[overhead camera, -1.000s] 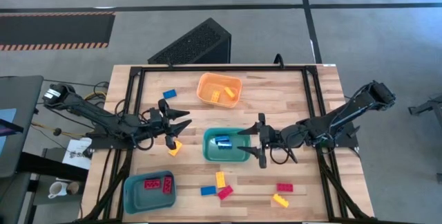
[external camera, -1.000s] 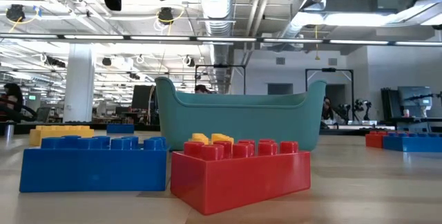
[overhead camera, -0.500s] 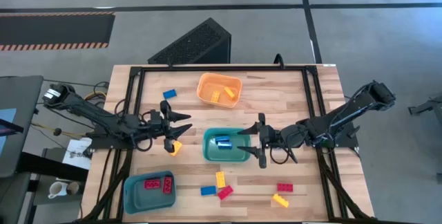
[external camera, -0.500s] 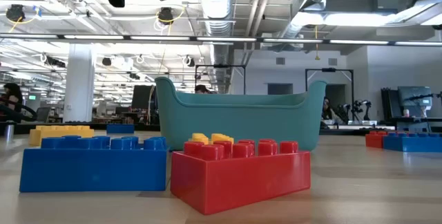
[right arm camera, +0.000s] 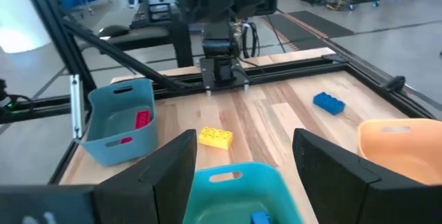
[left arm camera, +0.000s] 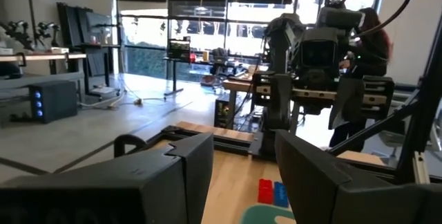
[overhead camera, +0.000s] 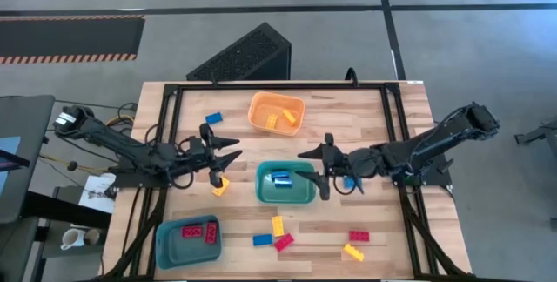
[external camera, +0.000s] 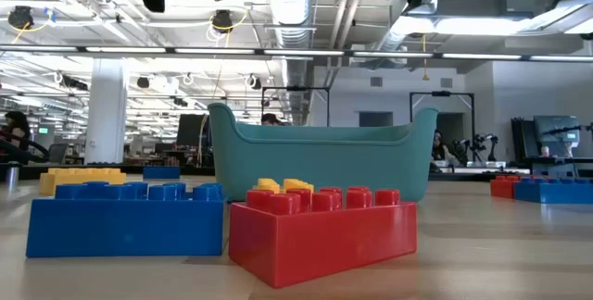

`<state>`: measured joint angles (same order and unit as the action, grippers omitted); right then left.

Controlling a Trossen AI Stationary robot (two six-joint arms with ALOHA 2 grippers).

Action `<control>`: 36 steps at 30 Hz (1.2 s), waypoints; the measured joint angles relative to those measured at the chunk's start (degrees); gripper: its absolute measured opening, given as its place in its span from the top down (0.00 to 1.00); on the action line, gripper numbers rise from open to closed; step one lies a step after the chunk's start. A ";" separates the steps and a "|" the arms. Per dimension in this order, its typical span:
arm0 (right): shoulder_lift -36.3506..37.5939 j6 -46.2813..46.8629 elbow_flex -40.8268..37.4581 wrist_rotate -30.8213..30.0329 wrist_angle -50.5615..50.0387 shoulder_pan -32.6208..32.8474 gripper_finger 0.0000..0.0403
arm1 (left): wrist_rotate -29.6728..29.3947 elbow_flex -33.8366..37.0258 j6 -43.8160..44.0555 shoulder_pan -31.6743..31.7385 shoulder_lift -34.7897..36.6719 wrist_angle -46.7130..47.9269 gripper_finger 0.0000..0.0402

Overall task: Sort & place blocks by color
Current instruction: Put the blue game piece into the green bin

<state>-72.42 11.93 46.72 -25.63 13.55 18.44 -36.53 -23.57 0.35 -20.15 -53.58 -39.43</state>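
- The right gripper point(overhead camera: 318, 171) hangs over the near rim of the teal rectangular plastic bin point(overhead camera: 300, 197), fingers spread wide and holding nothing; blue studded toy bricks point(overhead camera: 280, 179) lie in the bin just ahead of it
- Across that bin, the left gripper point(overhead camera: 224, 157) hangs above the wooden table point(overhead camera: 383, 117) with its fingers parted and empty; a yellow studded brick point(overhead camera: 220, 185) lies on the boards just beside its tips
- Off to the left gripper's side, a lone blue brick point(overhead camera: 213, 119) rests near the orange plastic bin point(overhead camera: 261, 104), which holds yellow bricks point(overhead camera: 288, 117)
- On the left gripper's other side, at the table's front corner, the slate-blue plastic bin point(overhead camera: 170, 243) carries red bricks point(overhead camera: 199, 231)
- Unsorted bricks lie well apart from both grippers along the front edge: a yellow one point(overhead camera: 278, 225), a blue one point(overhead camera: 262, 239), a red one point(overhead camera: 283, 243), another red point(overhead camera: 359, 236) and another yellow point(overhead camera: 352, 251)
- A black metal frame point(overhead camera: 278, 84) rings the table, its rails running close beside both arms
- From table height, the blue brick point(external camera: 125, 218) and red brick point(external camera: 321, 231) stand side by side, hiding the foot of the teal bin
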 joint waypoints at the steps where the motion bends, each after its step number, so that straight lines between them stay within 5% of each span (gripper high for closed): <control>1: 0.00 0.02 0.00 0.00 -0.23 -0.27 0.35 | 0.00 0.00 0.11 0.17 -0.02 0.07 0.64; 36: 0.00 0.17 0.00 -2.92 -1.54 -0.46 0.36 | 0.04 0.00 2.45 1.05 -0.02 1.05 0.64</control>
<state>-72.42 12.10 46.72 -28.54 12.01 17.98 -36.50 -23.57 2.81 -19.09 -53.60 -38.38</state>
